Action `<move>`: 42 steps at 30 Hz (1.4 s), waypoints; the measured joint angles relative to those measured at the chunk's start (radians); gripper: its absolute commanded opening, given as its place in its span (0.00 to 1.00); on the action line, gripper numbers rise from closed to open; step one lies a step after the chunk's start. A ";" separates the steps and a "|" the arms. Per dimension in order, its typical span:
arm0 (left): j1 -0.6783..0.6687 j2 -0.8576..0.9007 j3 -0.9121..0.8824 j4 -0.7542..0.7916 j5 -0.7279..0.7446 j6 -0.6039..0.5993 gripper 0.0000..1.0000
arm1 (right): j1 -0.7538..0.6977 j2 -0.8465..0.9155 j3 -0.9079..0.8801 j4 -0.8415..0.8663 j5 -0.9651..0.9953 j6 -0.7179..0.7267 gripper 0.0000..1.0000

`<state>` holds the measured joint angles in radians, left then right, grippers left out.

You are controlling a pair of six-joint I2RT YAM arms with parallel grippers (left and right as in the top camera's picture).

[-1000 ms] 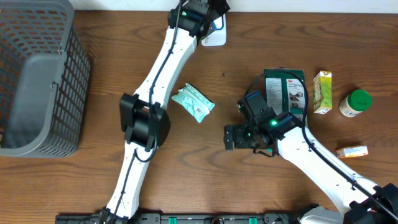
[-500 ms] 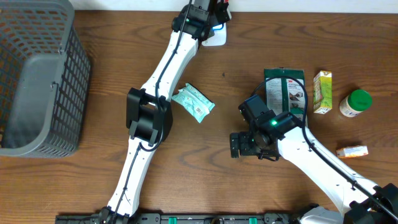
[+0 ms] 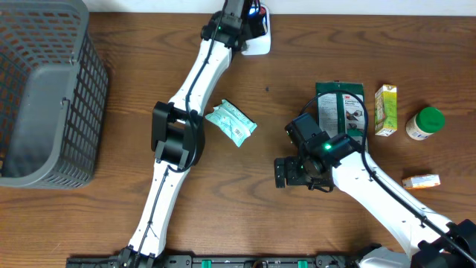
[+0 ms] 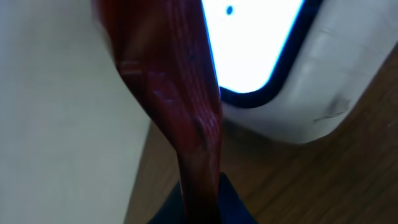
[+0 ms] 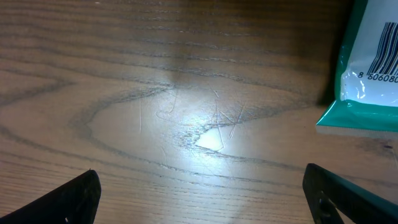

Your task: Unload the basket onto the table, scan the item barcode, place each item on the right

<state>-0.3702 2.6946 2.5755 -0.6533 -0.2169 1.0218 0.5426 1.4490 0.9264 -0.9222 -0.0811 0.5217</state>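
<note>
The left gripper (image 4: 200, 208) pinches a thin red item (image 4: 180, 93), just beside the lit scanner (image 4: 311, 93). The right gripper (image 5: 205, 196) gapes wide, with a teal packet (image 5: 370, 74) beyond its fingertips.

- One grey mesh basket (image 3: 89, 89)
- One white scanner (image 3: 256, 46)
- One teal packet (image 3: 232, 123)
- One dark green package (image 3: 338, 108)
- One green-and-white carton (image 3: 385, 110)
- One green-capped bottle (image 3: 425, 123)
- One small orange box (image 3: 421, 181)

The white-and-teal packet (image 5: 367, 68) carries a barcode whose digits begin 8 606080.
</note>
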 measured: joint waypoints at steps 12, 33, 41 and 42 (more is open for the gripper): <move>0.000 0.010 0.000 0.005 0.000 -0.015 0.07 | 0.000 0.000 0.000 0.010 0.000 0.000 0.99; -0.116 -0.348 -0.079 -0.547 0.822 -0.878 0.07 | -0.578 -0.338 0.462 -0.294 0.048 -0.117 0.87; -0.384 -0.241 -0.254 -0.232 0.880 -1.106 0.07 | -0.810 -0.360 0.462 -0.344 -0.062 -0.169 0.86; -0.433 -0.240 -0.263 -0.164 0.887 -1.159 0.07 | -0.810 -0.360 0.462 -0.345 -0.080 -0.175 0.86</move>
<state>-0.8032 2.4542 2.3123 -0.8177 0.6701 -0.1371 -0.2672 1.0893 1.3880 -1.2671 -0.1612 0.3470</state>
